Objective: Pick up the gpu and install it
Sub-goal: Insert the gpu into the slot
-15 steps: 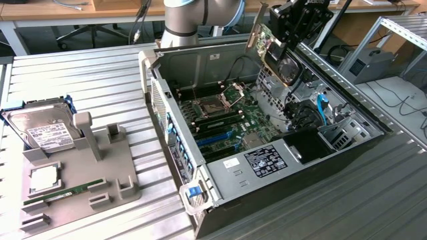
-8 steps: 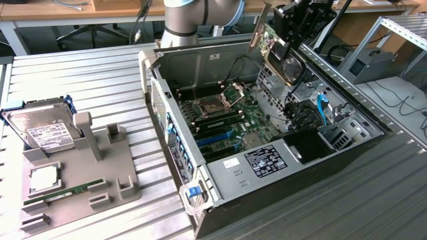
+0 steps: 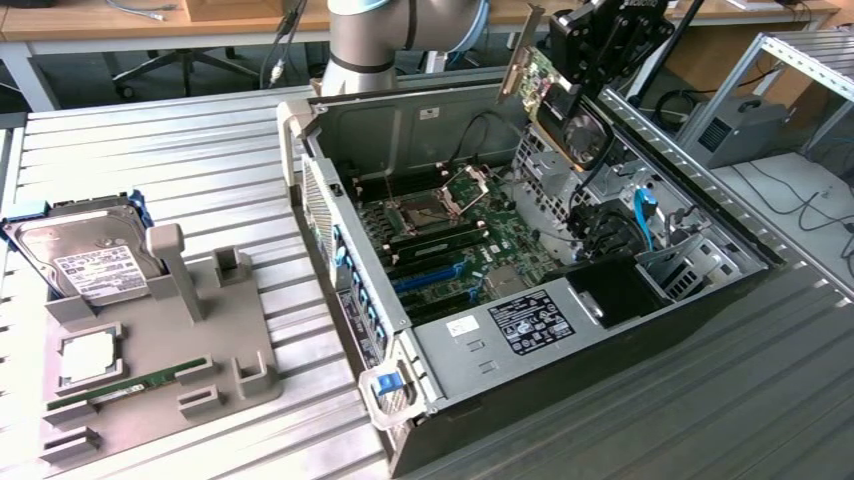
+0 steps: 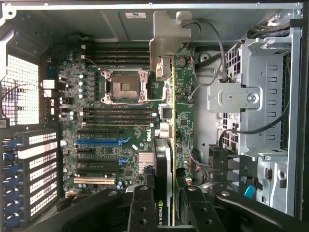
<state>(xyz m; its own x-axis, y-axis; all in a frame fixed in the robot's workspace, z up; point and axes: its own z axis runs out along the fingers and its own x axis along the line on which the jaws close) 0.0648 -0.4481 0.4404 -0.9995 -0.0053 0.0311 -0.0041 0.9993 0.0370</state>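
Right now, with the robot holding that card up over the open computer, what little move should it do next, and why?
Probably turn the gpu until it lines up with the blue slot before lowering. The fingers grip it in the air above the open case, and its edge sits crosswise to that slot, not along it.

Beneath the claw (image 3: 577, 85) — open computer case (image 3: 601, 400), motherboard (image 3: 461, 245) inside; well apart from it, hard drive (image 3: 80, 262) and memory stick (image 3: 134, 383) on a grey holder (image 3: 247, 340).
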